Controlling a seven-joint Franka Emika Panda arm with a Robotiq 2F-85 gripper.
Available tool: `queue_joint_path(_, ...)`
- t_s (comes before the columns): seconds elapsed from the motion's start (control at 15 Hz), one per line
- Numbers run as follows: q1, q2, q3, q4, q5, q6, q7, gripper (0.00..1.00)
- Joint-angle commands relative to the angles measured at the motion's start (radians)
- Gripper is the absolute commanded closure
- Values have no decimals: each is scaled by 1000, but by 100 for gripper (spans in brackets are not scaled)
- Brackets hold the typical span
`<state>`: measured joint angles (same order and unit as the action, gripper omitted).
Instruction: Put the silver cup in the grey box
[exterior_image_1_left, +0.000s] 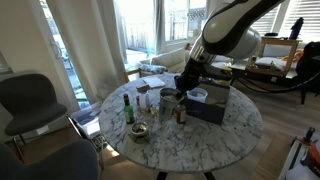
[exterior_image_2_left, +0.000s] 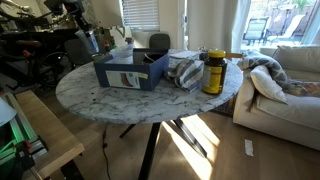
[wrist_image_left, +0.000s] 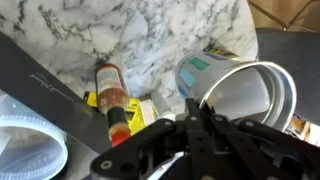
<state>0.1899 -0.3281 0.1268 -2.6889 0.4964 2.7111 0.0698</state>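
The end effector (wrist_image_left: 200, 122) looked clamped on the rim of the cup (wrist_image_left: 250, 95), just beside the box (exterior_image_1_left: 210, 106). Whether the cup was off the tabletop (wrist_image_left: 150, 30) was unclear. The grasp seemed done. Carrying it over and releasing it remained.

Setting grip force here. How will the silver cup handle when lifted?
The cup looks thin-walled and seems empty, so it is probably light. Its shiny metal is likely slippery against the gripper. With round sides, it may roll if knocked over.
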Motion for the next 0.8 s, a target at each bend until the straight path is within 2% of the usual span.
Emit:
queue_joint_path(0.0,-59,-256,-7,-124,-64,17,129,99)
queue_joint_path(0.07,-92,-314,-11,-142,-92,3,162,99)
queue_joint_path(0.13,-200,-294,22,-60,-95,-59,165,99)
queue_joint_path(0.47,-440,-478,-64,-53,-106,-167,179,99)
queue_joint_path(0.53,-452,-544,-128,-105,-176,-188,226,99)
queue_joint_path(0.6,-512,-559,-156,-102,-207,-222,228,99)
queue_joint_path(0.67,-559,-503,-204,-55,-245,-261,220,99)
queue_joint_path(0.73,-589,-485,-241,-59,-264,-273,216,99)
